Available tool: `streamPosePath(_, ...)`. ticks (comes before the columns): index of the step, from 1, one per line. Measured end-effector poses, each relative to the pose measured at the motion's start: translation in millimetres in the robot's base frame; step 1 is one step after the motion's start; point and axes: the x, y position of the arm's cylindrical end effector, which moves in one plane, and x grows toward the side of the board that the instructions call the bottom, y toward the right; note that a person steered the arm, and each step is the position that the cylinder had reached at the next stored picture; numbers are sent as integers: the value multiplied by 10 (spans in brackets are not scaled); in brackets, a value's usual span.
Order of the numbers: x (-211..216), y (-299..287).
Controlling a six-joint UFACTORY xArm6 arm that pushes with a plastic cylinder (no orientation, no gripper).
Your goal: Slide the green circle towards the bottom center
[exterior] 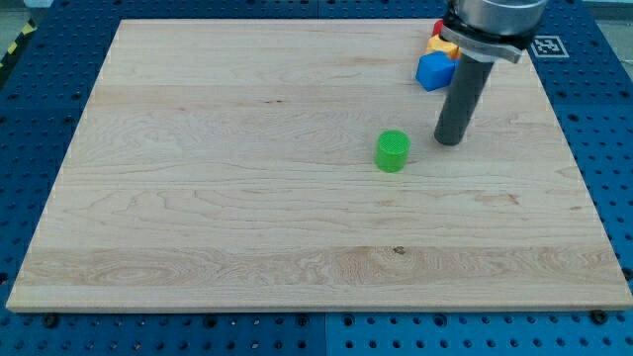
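Green circle (393, 151) is sitting right of the wooden board's (198, 198) middle, standing flat on its base. My tip (450, 141) is resting on the board just to its right and slightly farther back, apart from it, holding nothing. Behind the rod, a blue block (433, 72), a yellow block (442, 45) and a red block (437, 28) are clustering at the far right.

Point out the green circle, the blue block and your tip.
green circle (393, 148), camera view, on its top face
blue block (433, 71), camera view, on its front face
my tip (450, 141), camera view, at the rod's very end
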Motion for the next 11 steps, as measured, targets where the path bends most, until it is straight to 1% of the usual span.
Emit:
streamPosePath(2, 599, -391)
streamPosePath(3, 384, -210)
streamPosePath(4, 41, -67)
streamPosePath(5, -75, -311)
streamPosePath(6, 165, -318)
streamPosePath(7, 323, -578)
streamPosePath(8, 262, -696)
streamPosePath(9, -4, -743)
streamPosePath(10, 149, -811)
streamPosePath(11, 503, -875)
